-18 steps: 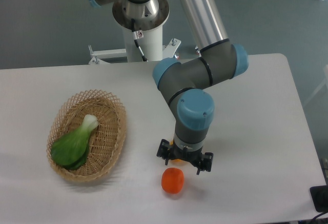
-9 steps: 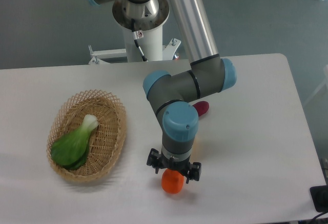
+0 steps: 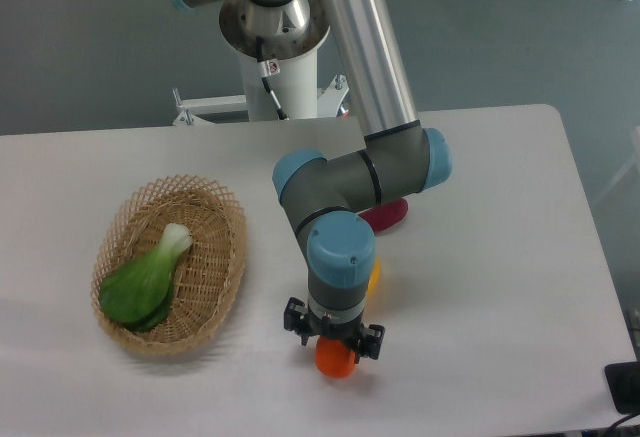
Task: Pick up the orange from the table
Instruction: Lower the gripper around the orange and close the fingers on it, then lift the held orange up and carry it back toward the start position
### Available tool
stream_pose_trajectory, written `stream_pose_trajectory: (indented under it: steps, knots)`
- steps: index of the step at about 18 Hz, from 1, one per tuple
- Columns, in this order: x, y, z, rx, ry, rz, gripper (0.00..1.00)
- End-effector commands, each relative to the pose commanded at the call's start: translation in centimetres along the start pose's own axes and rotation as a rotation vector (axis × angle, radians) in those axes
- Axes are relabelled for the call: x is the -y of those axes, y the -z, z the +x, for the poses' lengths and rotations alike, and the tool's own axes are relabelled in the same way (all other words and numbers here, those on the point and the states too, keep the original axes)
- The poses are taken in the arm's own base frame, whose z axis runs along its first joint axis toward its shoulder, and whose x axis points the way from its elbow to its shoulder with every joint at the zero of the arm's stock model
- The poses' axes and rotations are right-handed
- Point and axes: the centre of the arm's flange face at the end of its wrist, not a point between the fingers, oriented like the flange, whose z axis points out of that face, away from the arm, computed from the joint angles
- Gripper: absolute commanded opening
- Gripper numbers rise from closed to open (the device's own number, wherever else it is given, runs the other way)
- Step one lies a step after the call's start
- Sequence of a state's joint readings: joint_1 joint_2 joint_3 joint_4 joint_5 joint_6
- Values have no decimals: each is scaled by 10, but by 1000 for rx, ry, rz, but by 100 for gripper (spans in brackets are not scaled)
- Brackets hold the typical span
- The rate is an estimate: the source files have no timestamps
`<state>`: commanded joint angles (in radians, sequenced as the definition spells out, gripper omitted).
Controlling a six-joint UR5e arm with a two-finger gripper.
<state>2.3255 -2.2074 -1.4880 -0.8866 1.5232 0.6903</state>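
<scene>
Orange on table — tool directly above.

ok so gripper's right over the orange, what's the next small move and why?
Probably close the fingers now, with no further descent. The gripper sits directly above the orange, hiding its top half, with the orange on the table. From this view the fingers already straddle it and the jaws are open, so there's no need to lower further.
</scene>
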Motion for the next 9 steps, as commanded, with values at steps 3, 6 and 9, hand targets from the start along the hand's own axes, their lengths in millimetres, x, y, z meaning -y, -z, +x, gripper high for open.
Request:
stream_pose_trajectory:
  steps: [3,6,9]
  knots:
    - [0,4,0,9,1,-1,55]
    - [0,21,-1,22,0,14,51]
    - [-2,30,-5,28,0,21,51]
